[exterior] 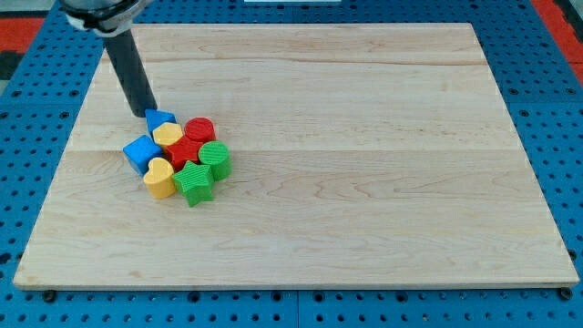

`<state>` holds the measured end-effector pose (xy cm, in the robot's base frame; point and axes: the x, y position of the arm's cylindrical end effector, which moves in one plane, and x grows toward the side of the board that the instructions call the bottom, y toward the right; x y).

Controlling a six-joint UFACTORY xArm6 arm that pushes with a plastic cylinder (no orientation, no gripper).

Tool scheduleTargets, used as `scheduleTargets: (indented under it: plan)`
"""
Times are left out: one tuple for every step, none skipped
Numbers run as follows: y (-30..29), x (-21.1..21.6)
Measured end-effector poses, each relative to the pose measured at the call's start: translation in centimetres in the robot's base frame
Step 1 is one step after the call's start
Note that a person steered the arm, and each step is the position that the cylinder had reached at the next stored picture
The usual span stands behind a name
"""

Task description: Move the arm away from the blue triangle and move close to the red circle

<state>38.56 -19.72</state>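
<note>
Blocks look small, light and slidey on the counter [364,109]; my tip [146,114], a rod tool that grips nothing, touches the blue triangle [160,119] at 10 o'clock, the red circle [200,129] just past it at 4 o'clock.

No text, label, number or sign can be read anywhere here.

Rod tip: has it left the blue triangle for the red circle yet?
Nothing looks done. My tip sits right at the blue triangle, on its upper-left side. The red circle lies to the view's right, beyond the triangle. Left: pull away and travel round to it.
</note>
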Motion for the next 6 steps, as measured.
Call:
scheduleTargets:
  plan:
    - [1.5,0.0]
    - [1.6,0.0]
    - [2.2,0.0]
    - [3.2,2.7]
    - [6.4,1.5]
    - [8.6,0.7]
